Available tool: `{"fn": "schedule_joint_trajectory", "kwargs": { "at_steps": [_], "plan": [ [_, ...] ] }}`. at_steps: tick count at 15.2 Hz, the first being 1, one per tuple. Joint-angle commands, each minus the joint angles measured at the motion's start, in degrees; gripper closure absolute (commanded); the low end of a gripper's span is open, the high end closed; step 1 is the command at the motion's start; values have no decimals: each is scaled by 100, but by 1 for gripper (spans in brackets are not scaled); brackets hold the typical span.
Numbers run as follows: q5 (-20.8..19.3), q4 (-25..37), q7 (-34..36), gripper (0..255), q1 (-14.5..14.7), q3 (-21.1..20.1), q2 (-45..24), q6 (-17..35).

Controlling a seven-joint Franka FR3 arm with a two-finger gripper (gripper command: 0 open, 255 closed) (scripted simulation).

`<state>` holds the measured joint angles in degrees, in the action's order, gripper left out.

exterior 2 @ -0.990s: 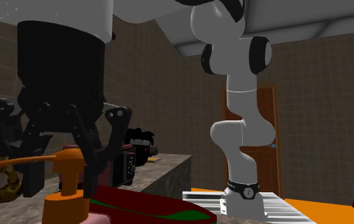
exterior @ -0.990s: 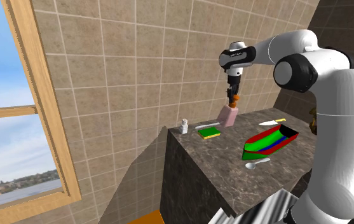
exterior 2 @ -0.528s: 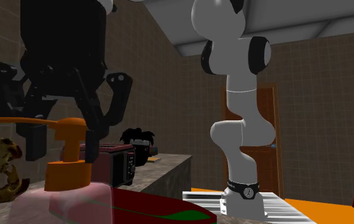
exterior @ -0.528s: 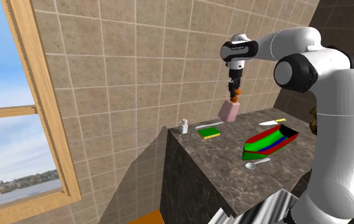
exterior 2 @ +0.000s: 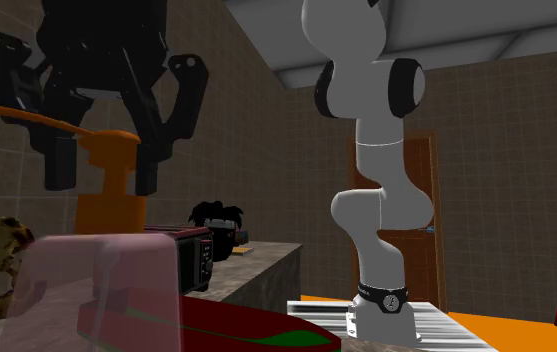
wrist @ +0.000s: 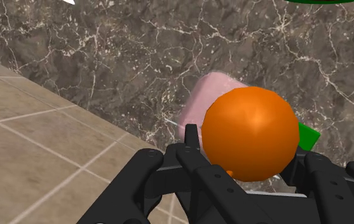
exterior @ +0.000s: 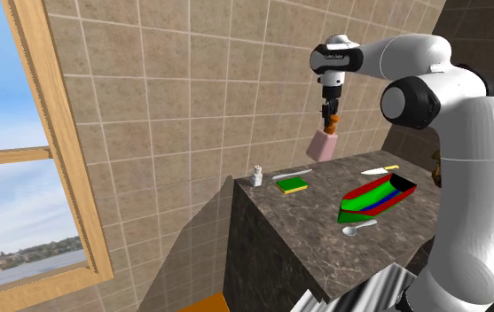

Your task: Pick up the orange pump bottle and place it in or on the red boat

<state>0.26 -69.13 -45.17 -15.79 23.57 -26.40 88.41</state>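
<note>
The pump bottle has a pale pink body [exterior: 323,144] and an orange pump top. It hangs in the air above the far side of the dark marble counter [exterior: 325,239], close to the tiled wall. My gripper [exterior: 330,118] is shut on its orange neck from above. In the second exterior view the gripper [exterior 2: 101,150] clasps the orange pump [exterior 2: 108,190] with the pink body [exterior 2: 96,295] below. The wrist view looks down on the orange pump head [wrist: 250,133] between my fingers. The red boat [exterior: 376,197], green and blue inside, lies on the counter to the shoulder view's right of the bottle.
On the counter are a green and yellow sponge [exterior: 292,184], a small white shaker [exterior: 256,176], a white stick [exterior: 291,174], a spoon [exterior: 358,230] and a knife [exterior: 378,169]. The second exterior view shows a dark toaster [exterior 2: 191,255]. The tiled wall stands just behind the bottle.
The gripper has risen with the bottle, lifting it well above the counter and slightly towards the shoulder view's right. Nothing else on the counter has moved.
</note>
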Motion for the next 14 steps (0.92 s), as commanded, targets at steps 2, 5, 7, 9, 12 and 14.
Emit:
{"fn": "schedule_joint_trajectory", "kwargs": {
  "at_steps": [2, 5, 7, 9, 12, 14],
  "plan": [
    [17, 304, -30, 255, -37, 3, -51, -253],
    [48, 688, -69, 255, -95, 5, -146, -540],
    [75, 977, -97, 255, -144, 4, -228, -745],
    [-13, 628, -133, 255, -89, 42, 50, -661],
    [-288, -366, -208, 255, 49, 145, 831, -398],
    [-471, -894, -252, 255, 100, 197, 1295, -292]
  ]
}}
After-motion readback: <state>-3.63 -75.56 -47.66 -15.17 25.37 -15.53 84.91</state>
